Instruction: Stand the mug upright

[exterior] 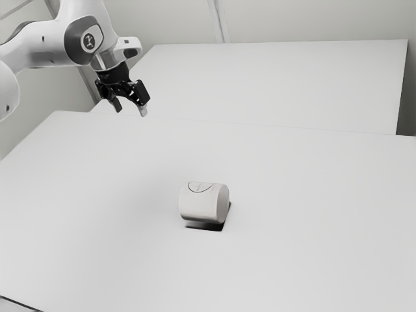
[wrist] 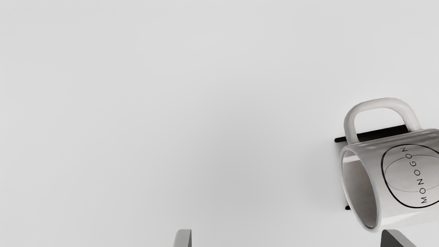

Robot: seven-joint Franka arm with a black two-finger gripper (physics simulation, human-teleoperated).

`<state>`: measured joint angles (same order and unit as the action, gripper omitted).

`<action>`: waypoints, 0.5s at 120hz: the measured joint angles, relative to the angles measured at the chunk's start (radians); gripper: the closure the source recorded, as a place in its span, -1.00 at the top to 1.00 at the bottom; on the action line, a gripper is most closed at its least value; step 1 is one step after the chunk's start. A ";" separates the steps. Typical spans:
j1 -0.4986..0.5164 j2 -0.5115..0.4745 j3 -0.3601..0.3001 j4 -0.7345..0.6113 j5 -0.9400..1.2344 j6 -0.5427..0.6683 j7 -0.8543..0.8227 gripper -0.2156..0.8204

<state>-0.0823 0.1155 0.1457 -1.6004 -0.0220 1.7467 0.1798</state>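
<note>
The claw (exterior: 130,110) is raised above the worktop (exterior: 104,195), its two fingers (wrist: 183,238) standing wide apart with nothing clamped between them. In the wrist view their tips have bare worktop behind them in the gap, and the mug (wrist: 404,164) appears just past one fingertip, off to that finger's side rather than centred between the two. The mug is lower than the claw, and the two are well apart.

It lies on its side on the worktop, its open mouth (wrist: 360,188) turned toward the claw's side. The handle (wrist: 377,103) sticks out sideways, away from the fingertips, and the oval print (wrist: 408,176) with the lettering MONOGON shows on the body. A dark patch (wrist: 380,133) lies on the worktop by the handle.

In the exterior view the mug rests near the middle of the worktop, nearer that camera than the claw and toward the exterior view's right from it. Farther off, past the worktop's far side, is another pale surface (exterior: 279,81), with a wall (exterior: 312,19) behind.
</note>
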 joint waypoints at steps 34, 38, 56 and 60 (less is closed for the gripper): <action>0.006 0.013 -0.001 0.000 -0.003 0.004 0.000 0.58; 0.006 0.015 -0.002 -0.002 -0.005 0.005 0.000 0.58; 0.022 0.005 0.000 -0.049 -0.136 0.000 0.001 0.58; 0.031 0.000 0.002 -0.074 -0.193 -0.006 0.003 0.58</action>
<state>-0.0513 0.1155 0.1478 -1.6748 -0.2146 1.7407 0.1826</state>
